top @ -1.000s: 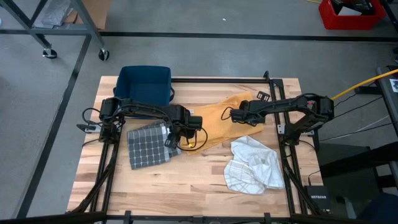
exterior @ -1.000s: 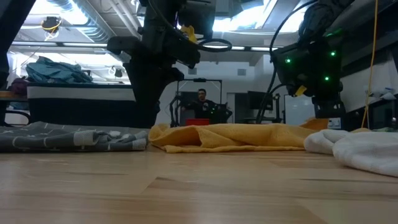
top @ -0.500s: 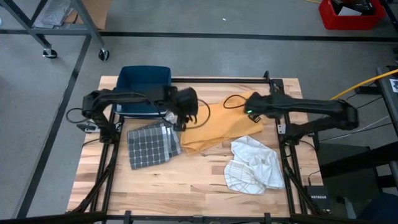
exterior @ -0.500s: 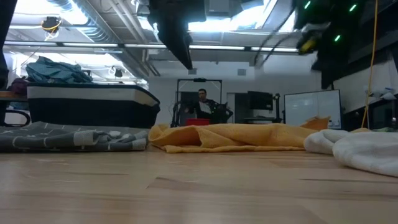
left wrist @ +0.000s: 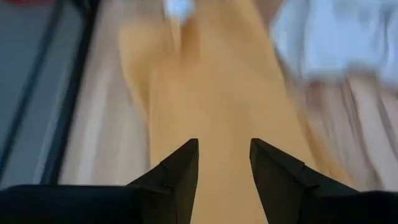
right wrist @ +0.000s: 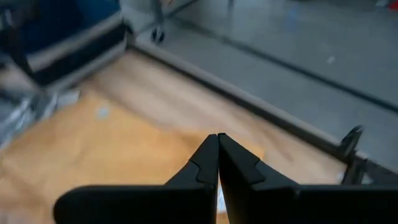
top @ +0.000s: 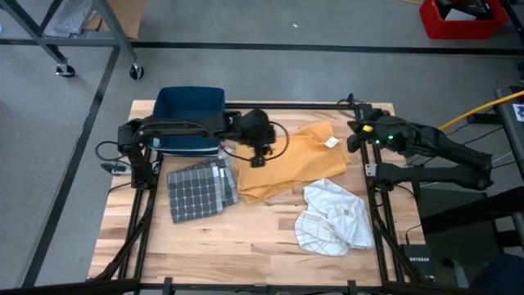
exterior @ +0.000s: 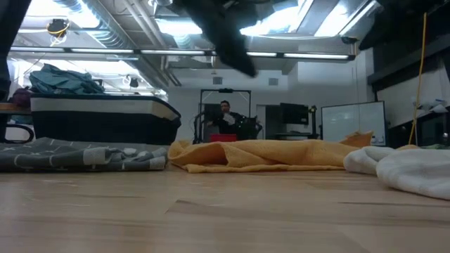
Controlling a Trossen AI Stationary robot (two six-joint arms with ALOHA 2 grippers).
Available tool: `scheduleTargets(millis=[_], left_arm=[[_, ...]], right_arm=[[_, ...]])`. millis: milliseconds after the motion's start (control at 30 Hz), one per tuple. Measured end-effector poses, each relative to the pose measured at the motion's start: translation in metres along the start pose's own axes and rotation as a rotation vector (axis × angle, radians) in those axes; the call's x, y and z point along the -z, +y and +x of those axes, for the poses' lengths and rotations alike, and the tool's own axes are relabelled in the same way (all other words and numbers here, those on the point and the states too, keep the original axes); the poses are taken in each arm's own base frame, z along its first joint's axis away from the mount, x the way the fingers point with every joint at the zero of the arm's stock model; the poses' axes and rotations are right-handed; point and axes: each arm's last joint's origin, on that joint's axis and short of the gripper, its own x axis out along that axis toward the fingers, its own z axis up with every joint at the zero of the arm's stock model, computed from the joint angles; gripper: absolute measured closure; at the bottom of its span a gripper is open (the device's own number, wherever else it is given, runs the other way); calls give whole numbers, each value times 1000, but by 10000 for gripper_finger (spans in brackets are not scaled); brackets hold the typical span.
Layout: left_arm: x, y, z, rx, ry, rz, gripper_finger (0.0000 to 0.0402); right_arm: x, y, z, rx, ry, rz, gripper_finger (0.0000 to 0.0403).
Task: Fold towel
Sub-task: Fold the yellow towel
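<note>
An orange-yellow towel (top: pixel 291 160) lies loosely spread on the middle of the table, with a white label near its far right corner; it also shows as a low rumpled ridge (exterior: pixel 267 154). My left gripper (top: pixel 259 154) hangs open above the towel's left part (left wrist: pixel 217 81), its fingers (left wrist: pixel 180 165) clear of the cloth. My right gripper (top: pixel 354 136) is shut (right wrist: pixel 217 135) and raised near the table's right edge, past the towel's far right corner (right wrist: pixel 112 149).
A folded grey checked towel (top: pixel 196 190) lies to the left of the orange one. A crumpled white towel (top: pixel 332 217) sits at the near right. A dark blue bin (top: pixel 190 115) stands at the far left. Bare wood runs along the near edge (top: pixel 246 246).
Both grippers have risen from the towel and toward the top of the low view. The left one moved from the towel's near left part toward the far edge and a little right. The right one drew back toward the table's right edge. The towel stays lying on the table.
</note>
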Motion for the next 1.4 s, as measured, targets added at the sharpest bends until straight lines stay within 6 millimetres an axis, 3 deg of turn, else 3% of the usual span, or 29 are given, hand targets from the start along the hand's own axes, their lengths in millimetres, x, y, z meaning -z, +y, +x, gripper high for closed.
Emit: scheduleTargets(millis=[267, 533, 733, 1000, 1233, 1400], left_arm=[[-27, 7, 66, -96, -431, -21, 266], [-12, 12, 122, -142, -547, -52, 266], [-2, 8, 140, -115, -528, -151, 266], [-5, 19, 138, -164, -593, -77, 266], [1, 22, 165, -129, -570, -23, 266], [-12, 26, 184, -137, -606, -27, 266]], right_arm=[[-2, -1, -1, 33, -35, 12, 391], [0, 7, 12, 52, 42, -40, 391], [3, 14, 26, 90, 129, -98, 391], [4, 24, 43, 112, 187, -161, 391], [-3, 36, 56, 83, 146, -159, 391], [-5, 39, 59, 57, 132, -143, 391]])
